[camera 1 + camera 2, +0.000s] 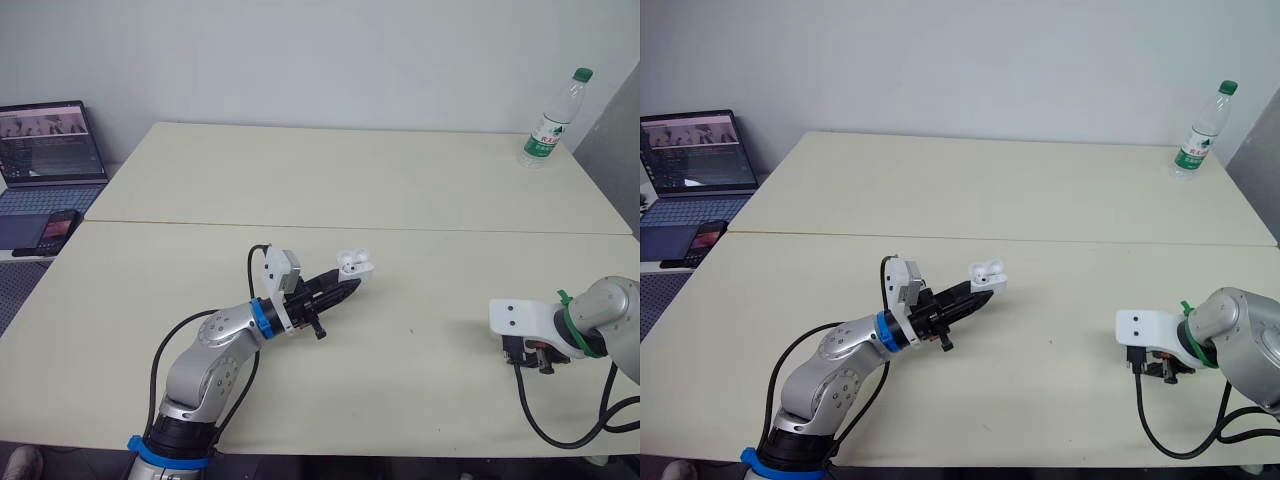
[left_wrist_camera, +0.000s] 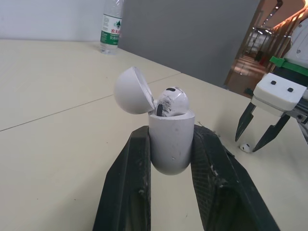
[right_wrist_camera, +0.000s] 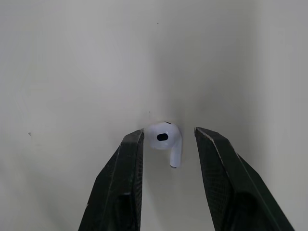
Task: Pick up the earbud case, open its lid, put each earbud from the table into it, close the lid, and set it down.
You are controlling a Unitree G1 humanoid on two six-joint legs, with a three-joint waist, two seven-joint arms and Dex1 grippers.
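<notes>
Our right claw (image 3: 169,131) stands apart, the loose earbud (image 3: 164,138) lying on the surface between its fingers; we should close gently and squarely so it cannot squirt out. Our left claw (image 2: 172,137) is clamped on the open case (image 1: 355,264), lid up.

Lit brightly and evenly from overhead. Soft, faint shadow on the pale tabletop (image 1: 420,180) around the earbud (image 3: 165,139), centre of right wrist view. Warm orange glow at upper right, left wrist view.

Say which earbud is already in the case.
The earbud in the left gripper's open case; the other earbud lies on the table between the right gripper's jaws.
</notes>
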